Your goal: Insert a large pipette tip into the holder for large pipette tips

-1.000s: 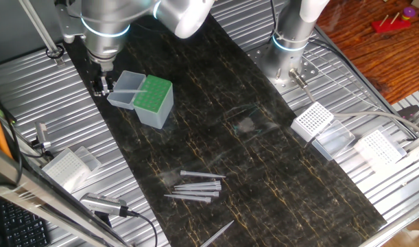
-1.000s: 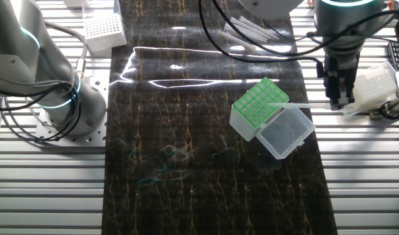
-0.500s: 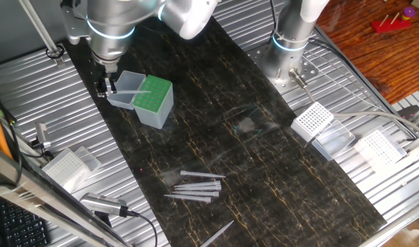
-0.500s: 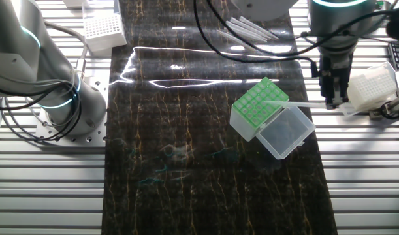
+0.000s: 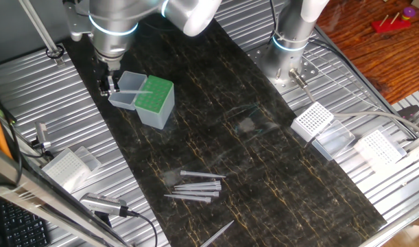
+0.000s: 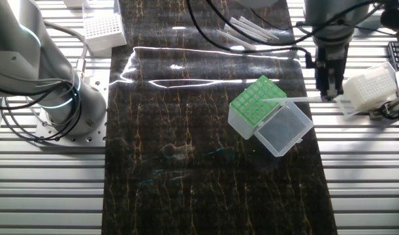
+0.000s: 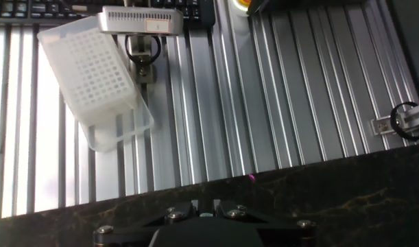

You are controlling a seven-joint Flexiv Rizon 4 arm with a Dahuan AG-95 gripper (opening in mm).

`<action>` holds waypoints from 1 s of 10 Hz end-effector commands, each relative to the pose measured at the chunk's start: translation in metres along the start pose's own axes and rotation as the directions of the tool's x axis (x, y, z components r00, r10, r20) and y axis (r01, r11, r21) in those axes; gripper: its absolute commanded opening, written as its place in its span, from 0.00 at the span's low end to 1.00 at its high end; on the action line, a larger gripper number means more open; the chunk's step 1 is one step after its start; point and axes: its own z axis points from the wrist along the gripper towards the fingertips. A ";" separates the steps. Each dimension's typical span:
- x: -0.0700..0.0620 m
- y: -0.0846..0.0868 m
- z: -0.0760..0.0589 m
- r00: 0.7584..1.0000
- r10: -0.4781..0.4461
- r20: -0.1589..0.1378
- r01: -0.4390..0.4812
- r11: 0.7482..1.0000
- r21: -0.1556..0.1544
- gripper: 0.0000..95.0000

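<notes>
The holder for large pipette tips point(image 5: 154, 94) has a bright green perforated top point(image 6: 255, 102); its clear lid point(image 6: 284, 130) hangs open at the side. My gripper point(image 6: 328, 93) is just beside the holder, on its lid side point(image 5: 106, 86). It is shut on a large pipette tip point(image 6: 297, 100) held roughly level. The slender end reaches over the green top, and the tip crosses above the lid point(image 5: 130, 90). In the hand view only the gripper's dark base point(image 7: 206, 209) shows; the tip and holder are out of frame there.
Several loose tips lie on the dark mat point(image 5: 195, 185), also in the other fixed view point(image 6: 251, 29). White-grid racks stand around point(image 5: 312, 120), point(image 5: 377, 147), point(image 5: 65, 165), one close to the gripper point(image 6: 372, 88) point(image 7: 92, 75). A second arm's base point(image 6: 55, 85) stands on the ribbed metal table.
My gripper has shifted a little toward the holder, still holding the tip. The tip's slender end now lies further over the green top.
</notes>
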 end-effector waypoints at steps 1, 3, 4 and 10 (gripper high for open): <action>0.000 0.002 -0.008 0.999 0.023 -0.032 -0.025 0.999 -0.039 0.00; -0.001 0.002 -0.024 0.991 0.057 -0.121 -0.066 0.995 -0.073 0.00; -0.003 0.002 -0.031 0.984 0.065 -0.164 -0.078 0.994 -0.073 0.00; -0.003 -0.002 -0.044 0.971 0.067 -0.230 -0.085 0.994 -0.070 0.00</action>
